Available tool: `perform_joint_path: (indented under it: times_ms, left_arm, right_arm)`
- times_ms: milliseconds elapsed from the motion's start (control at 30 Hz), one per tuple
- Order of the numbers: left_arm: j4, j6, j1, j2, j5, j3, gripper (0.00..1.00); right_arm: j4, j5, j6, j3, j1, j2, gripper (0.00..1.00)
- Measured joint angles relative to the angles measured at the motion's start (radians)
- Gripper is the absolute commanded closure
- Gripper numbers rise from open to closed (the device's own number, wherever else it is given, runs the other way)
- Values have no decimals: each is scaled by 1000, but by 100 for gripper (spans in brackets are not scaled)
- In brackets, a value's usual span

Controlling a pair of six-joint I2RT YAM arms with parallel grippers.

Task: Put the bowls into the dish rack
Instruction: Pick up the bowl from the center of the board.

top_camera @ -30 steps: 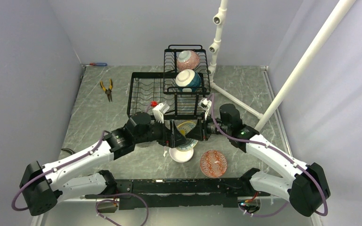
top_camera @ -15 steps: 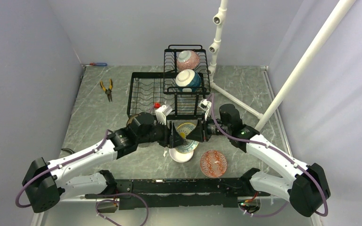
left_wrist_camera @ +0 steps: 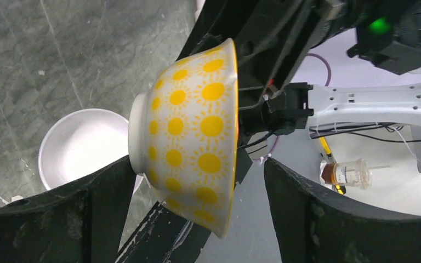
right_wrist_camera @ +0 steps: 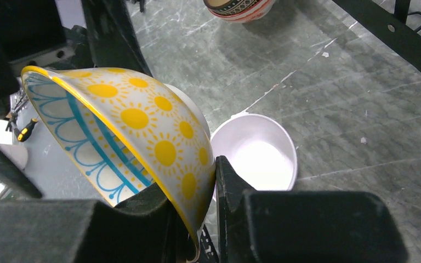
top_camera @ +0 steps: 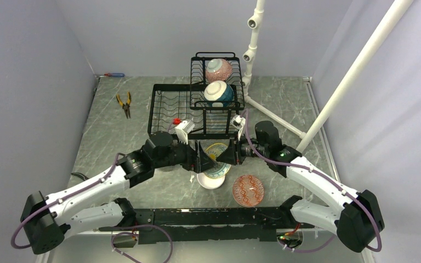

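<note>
A yellow sun-patterned bowl (top_camera: 216,153) hangs on its side above the table between both arms. My right gripper (right_wrist_camera: 194,181) is shut on the sun bowl (right_wrist_camera: 142,126), pinching its rim. My left gripper (left_wrist_camera: 197,164) stands open astride the sun bowl (left_wrist_camera: 197,126); one finger sits close by the foot and the other is apart from the rim. A white bowl (top_camera: 210,179) and a red-patterned bowl (top_camera: 248,190) rest on the table below. The black dish rack (top_camera: 164,109) carries a pink bowl (top_camera: 218,69) and a teal-and-white bowl (top_camera: 218,93) in its raised tier.
Orange-handled pliers (top_camera: 124,103) lie at the back left. A white pipe stand (top_camera: 252,44) rises to the right of the rack, and its slanted pipe (top_camera: 356,66) crosses above the right arm. Grey walls close in on both sides.
My left jaws narrowed round the sun bowl, then widened again. The left wrist nudged toward the bowl and came back. The right gripper kept its hold and stayed put.
</note>
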Motion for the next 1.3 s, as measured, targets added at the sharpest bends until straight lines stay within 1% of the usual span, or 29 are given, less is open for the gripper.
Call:
perform_joint_path:
  times_ms: [100,300,367,500,533,567,600,700,767,833,900,1033,1100,1200,1300]
  left_arm:
    - [-7,-2,5,-43,0,0,9]
    - [-12,-7,17,-65,13,0,14]
    - [-11,-8,20,-62,20,0,19]
    - [5,-8,26,-44,30,-6,32]
    - [11,-7,27,-38,32,-10,30]
    - [16,-8,29,-34,33,-13,24]
    - [23,-9,29,-30,37,-17,21]
    - [48,-16,27,-20,55,-18,18]
    - [63,-18,27,-16,63,-18,20]
    - [74,-19,27,-8,68,-18,25]
    - [84,-19,27,3,72,-20,33]
    - [83,-17,30,8,71,-23,57]
    - [80,-14,31,8,67,-23,64]
    - [78,-13,31,6,66,-23,73]
    - [77,-13,31,6,66,-23,83]
  right_arm:
    - [8,-6,-5,0,0,0,100]
    - [29,-16,-6,0,0,-1,100]
    - [30,-21,-6,0,0,-1,100]
    - [28,-23,-6,0,-2,-1,100]
    - [24,-25,-8,0,-3,0,100]
    - [22,-27,-9,0,-3,0,100]
    - [20,-31,-10,0,-3,0,100]
    - [23,-40,-9,0,-3,0,100]
    - [24,-42,-9,0,-3,0,100]
    - [23,-44,-10,0,-3,0,100]
    - [23,-46,-10,0,-3,0,100]
    - [22,-53,-14,0,-3,1,100]
    - [19,-48,-14,0,-3,2,100]
    - [20,-50,-16,0,-3,3,84]
    - [21,-49,-16,0,-3,3,74]
